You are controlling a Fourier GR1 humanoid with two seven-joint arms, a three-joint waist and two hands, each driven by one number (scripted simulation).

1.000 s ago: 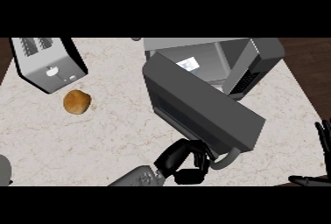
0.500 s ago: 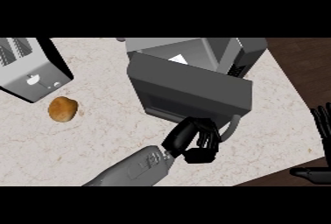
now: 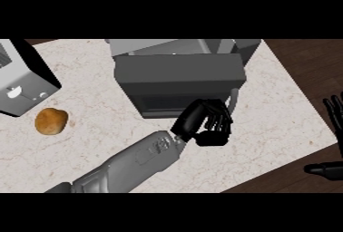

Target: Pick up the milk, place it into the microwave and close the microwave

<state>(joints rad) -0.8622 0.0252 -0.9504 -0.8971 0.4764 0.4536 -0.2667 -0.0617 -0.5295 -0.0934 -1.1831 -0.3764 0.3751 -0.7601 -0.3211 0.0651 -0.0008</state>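
Left hand (image 3: 205,125) at the microwave (image 3: 178,77) door, milk out of sight.

The left hand lies against the lower right of the door (image 3: 175,86), just beside the handle (image 3: 233,100); I cannot tell whether it is spread or curled. The right hand (image 3: 333,110) rests spread, fingers up, at the right edge. The milk shows nowhere on the counter (image 3: 87,140). A toaster (image 3: 21,79) and a bread roll (image 3: 51,121) sit at left.
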